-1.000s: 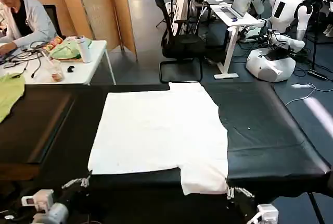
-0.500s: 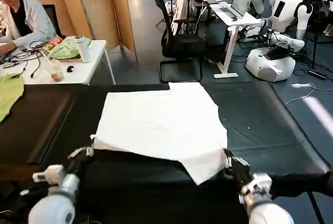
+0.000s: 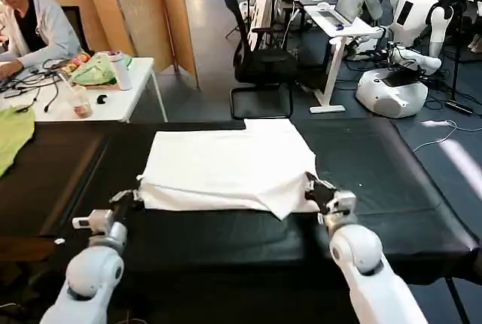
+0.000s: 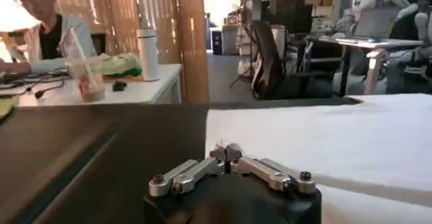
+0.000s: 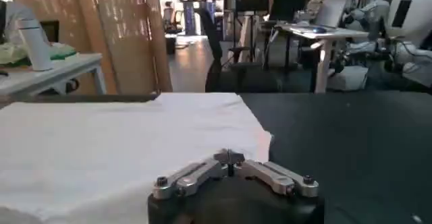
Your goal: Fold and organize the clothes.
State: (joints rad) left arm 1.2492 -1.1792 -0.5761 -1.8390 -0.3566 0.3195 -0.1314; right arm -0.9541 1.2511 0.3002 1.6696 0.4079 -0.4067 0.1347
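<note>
The clothes are one white T-shirt (image 3: 226, 160) with its plain side up, spread across the middle of the black table (image 3: 384, 188). Its near part is lifted and doubled back over the rest. My left gripper (image 3: 136, 197) is shut on the shirt's near left corner. My right gripper (image 3: 313, 186) is shut on the near right corner. In the left wrist view the closed gripper (image 4: 226, 152) pinches the cloth edge, and the shirt (image 4: 324, 134) stretches away beyond it. In the right wrist view the gripper (image 5: 229, 156) is shut on the shirt (image 5: 115, 137) in the same way.
A lime-green cloth (image 3: 13, 139) lies at the table's far left. Behind the table stand a white desk (image 3: 113, 105) with a bottle (image 3: 120, 70), an office chair (image 3: 260, 64) and parked robots (image 3: 399, 45). Bare black tabletop lies on both sides of the shirt.
Both grippers have moved from the table's front edge towards the far side, each carrying a near corner of the shirt. The near half now folds over the far half.
</note>
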